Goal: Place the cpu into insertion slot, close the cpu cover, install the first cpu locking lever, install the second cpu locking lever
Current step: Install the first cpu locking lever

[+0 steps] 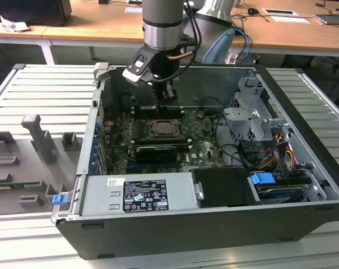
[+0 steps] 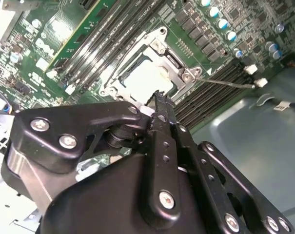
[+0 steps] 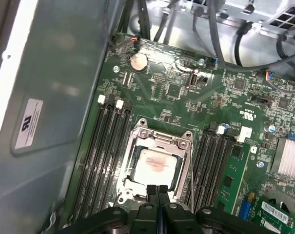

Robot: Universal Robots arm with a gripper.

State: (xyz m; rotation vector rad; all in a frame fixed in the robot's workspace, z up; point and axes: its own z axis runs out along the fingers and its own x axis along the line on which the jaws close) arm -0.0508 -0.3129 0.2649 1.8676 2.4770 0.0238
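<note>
**Cpu [image 3: 154, 165] lies in the insertion slot [image 3: 133, 163]**

Both sit deep in the open computer case [image 1: 214, 230]. The cpu cover [image 3: 162, 139] seems to lie flat over the slot. The gripper [image 3: 157, 187] hangs just above one slot edge and hides it, with its fingers pressed together on nothing.

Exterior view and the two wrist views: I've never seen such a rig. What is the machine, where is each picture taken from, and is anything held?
The exterior view, from a camera off the arm, shows a grey cylindrical robot arm reaching into an open black computer case on a slatted grey metal table. Both wrist views come from cameras riding on the arm, looking past its black end effector at the green circuit board. The small pale silver square cpu lies on that board, framed by the thin grey metal cpu cover. The end effector is shut close to the cpu, holding nothing I can see.
</note>
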